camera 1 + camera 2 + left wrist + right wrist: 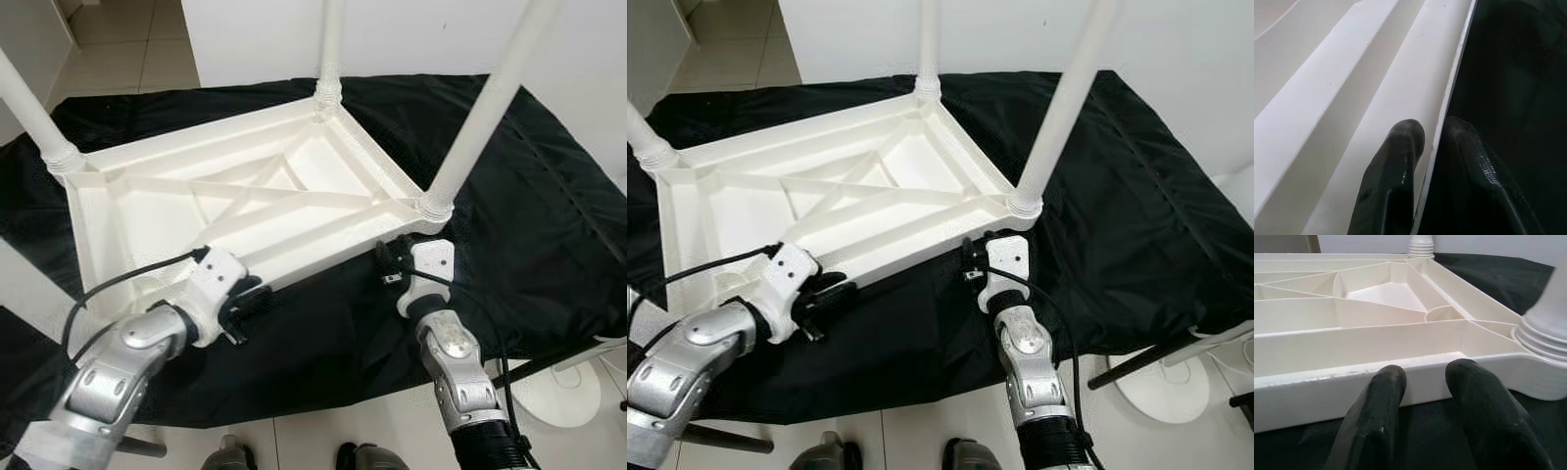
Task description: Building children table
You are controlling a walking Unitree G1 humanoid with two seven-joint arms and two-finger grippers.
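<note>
A white plastic children's table (245, 122) lies upside down on a black cloth. Four white legs stand up from its corners: one at the far left (29, 108), one at the back (331, 49), one at the near right (490, 98), one at the near left. My left gripper (250, 299) is at the table's near rim, and in the left wrist view (1432, 129) its fingers pinch the rim's thin edge. My right gripper (389, 257) sits just below the near right corner. Its fingers (1386, 382) stand slightly apart, tips close against the rim's outer wall (1352, 382).
The black cloth (549, 196) covers the whole work surface and hangs over its near edge. A white round stand base (563, 392) sits on the tiled floor at the lower right. A white wall (431, 34) rises behind the table.
</note>
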